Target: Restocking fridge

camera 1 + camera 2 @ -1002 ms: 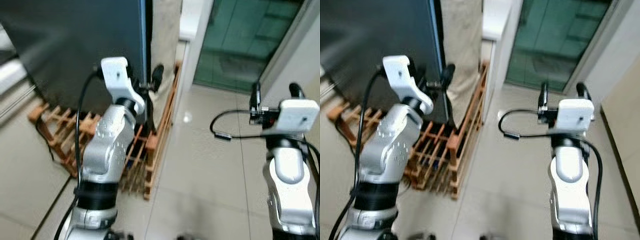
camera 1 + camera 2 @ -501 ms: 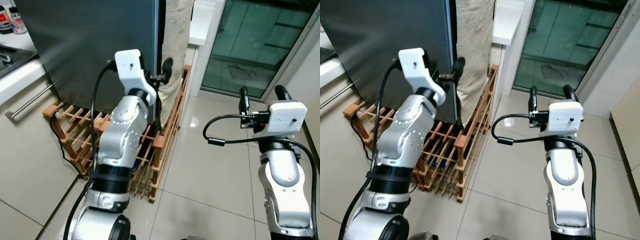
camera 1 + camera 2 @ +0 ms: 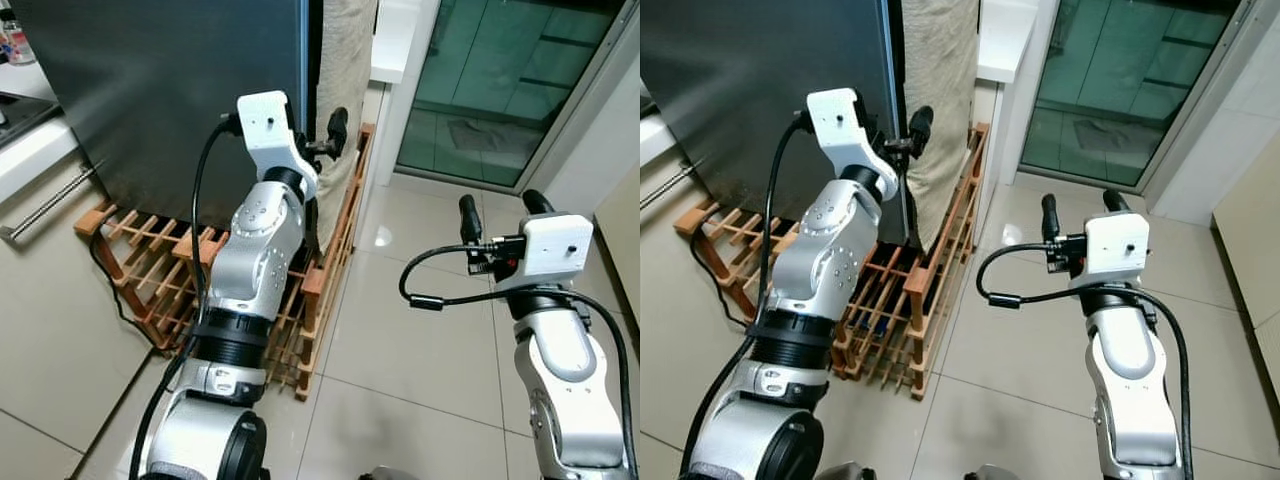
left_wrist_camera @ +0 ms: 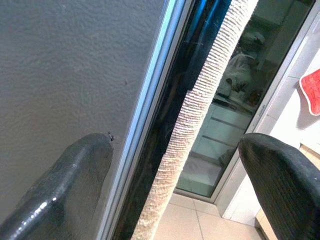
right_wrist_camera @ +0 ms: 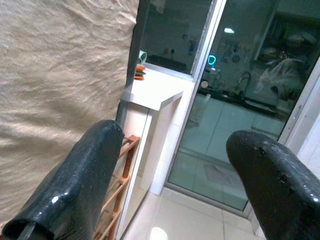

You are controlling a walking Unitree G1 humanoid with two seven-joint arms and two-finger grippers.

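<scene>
Your left gripper is raised, fingers spread, at the dark grey fridge door's edge; right gripper hovers open, forearm reaching forward.

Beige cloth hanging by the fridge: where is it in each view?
Left eye: cloth hangs top centre, right of the dark fridge door.
Right eye: cloth top centre-left, above the wooden rack.
Left wrist: seen edge-on, a pale strip between the left gripper fingers.
Right wrist: broad beige sheet behind one finger.
Shared landmark: glass door.
</scene>
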